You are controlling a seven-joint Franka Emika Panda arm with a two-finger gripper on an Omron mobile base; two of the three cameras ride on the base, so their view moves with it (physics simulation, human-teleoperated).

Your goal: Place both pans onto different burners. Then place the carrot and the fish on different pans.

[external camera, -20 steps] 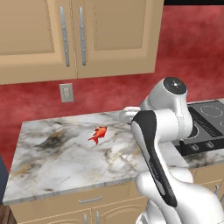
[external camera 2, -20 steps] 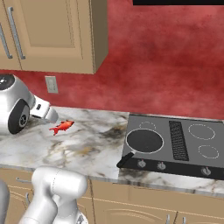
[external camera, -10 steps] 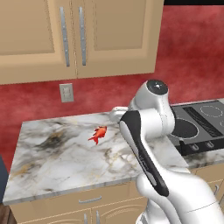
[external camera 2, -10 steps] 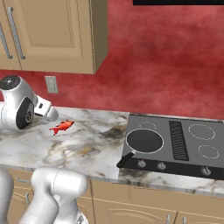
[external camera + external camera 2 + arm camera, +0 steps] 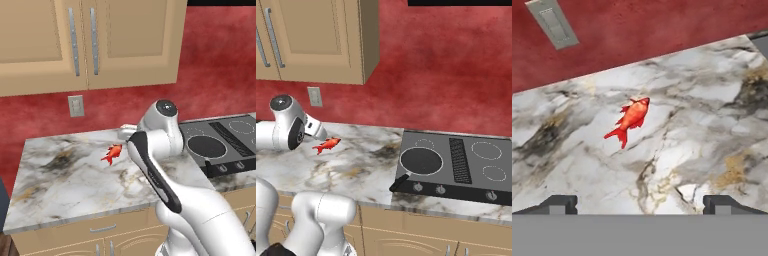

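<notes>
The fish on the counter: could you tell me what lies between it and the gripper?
Nothing but bare marble counter lies between the fish and the open gripper, as the hand view shows.

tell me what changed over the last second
The arm swung left along the counter toward the fish, uncovering more of the cooktop. Nothing was taken hold of or let go; the gripper is open above the fish. The fish and the pan on its burner stayed put.
</notes>
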